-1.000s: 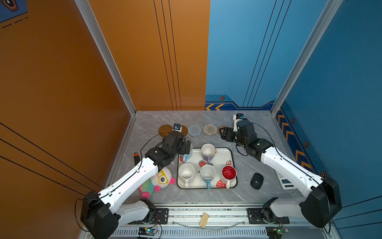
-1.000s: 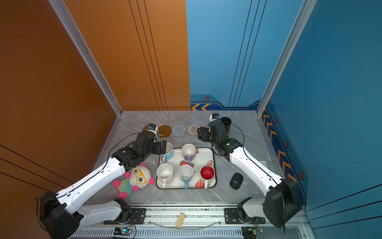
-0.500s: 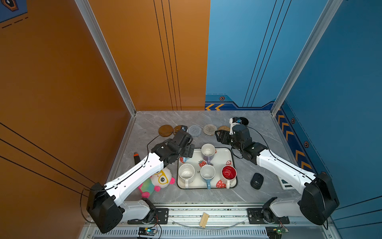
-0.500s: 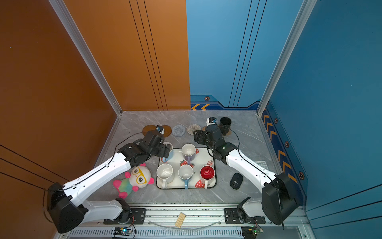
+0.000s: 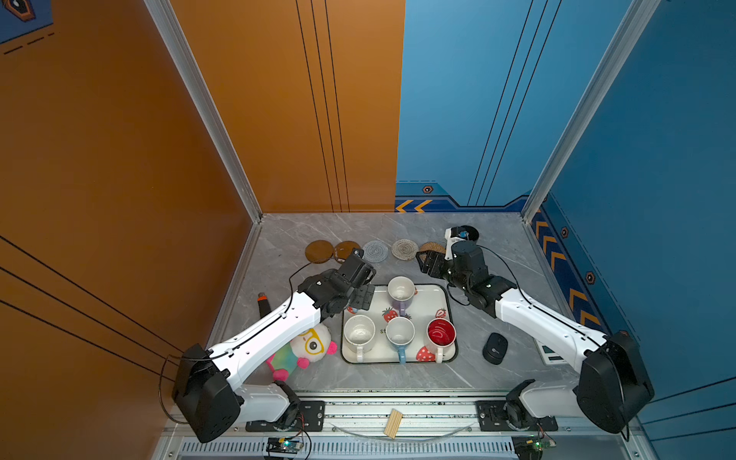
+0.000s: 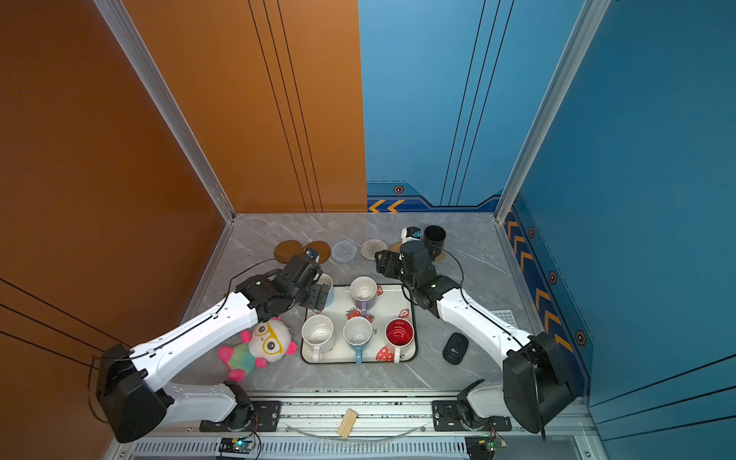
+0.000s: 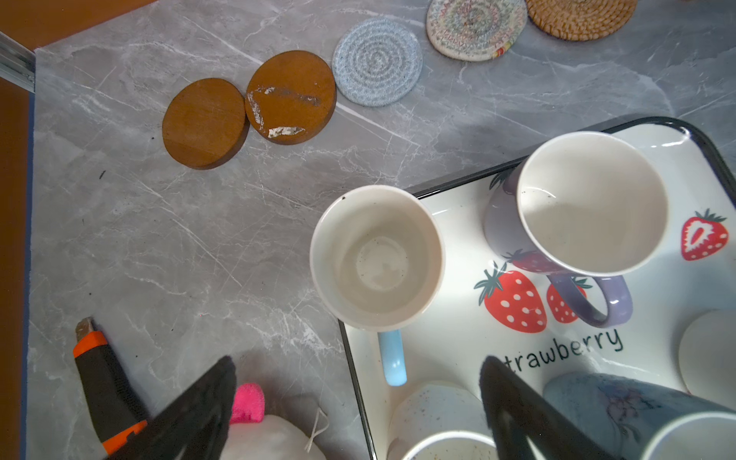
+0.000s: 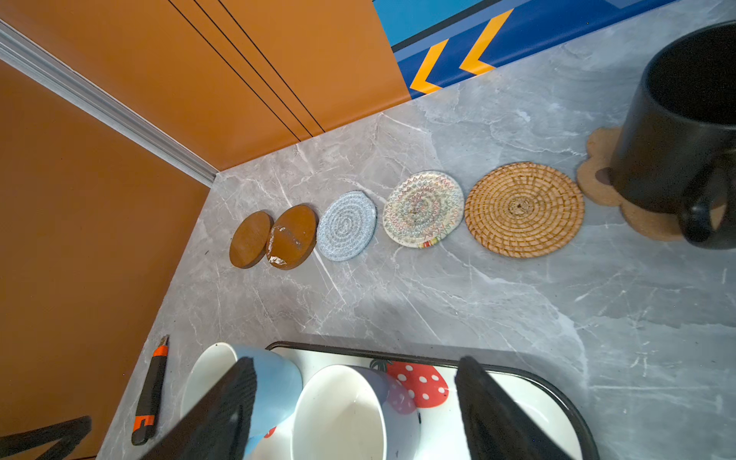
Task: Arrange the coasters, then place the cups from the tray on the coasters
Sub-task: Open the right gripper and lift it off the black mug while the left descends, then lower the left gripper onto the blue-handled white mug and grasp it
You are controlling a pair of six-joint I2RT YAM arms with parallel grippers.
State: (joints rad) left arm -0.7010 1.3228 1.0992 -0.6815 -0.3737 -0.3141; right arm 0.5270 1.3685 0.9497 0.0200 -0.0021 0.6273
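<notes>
Six coasters lie in a row along the back: two brown discs (image 5: 318,250) (image 5: 345,250), a grey woven one (image 5: 375,251), a cream woven one (image 5: 404,249), a tan rattan one (image 8: 523,209) and a paw-shaped one (image 8: 597,175). The black cup (image 8: 685,131) stands on the paw coaster. The strawberry tray (image 5: 430,296) holds a lavender cup (image 5: 400,290), a speckled cream cup (image 5: 359,332), a light blue cup (image 5: 399,332), a red-inside cup (image 5: 441,332) and another light blue cup (image 7: 376,257) at its back left corner. My left gripper (image 7: 357,360) hangs open over that cup's handle. My right gripper (image 8: 355,360) is open above the tray's back edge.
A plush toy (image 5: 314,346) lies left of the tray under my left arm. An orange-and-black utility knife (image 5: 263,304) lies near the left wall. A black mouse (image 5: 495,348) sits right of the tray. Walls close in the back and both sides.
My right gripper has barely moved, and the black cup still stands on the paw coaster. My left gripper has dropped lower over the tray's back left corner.
</notes>
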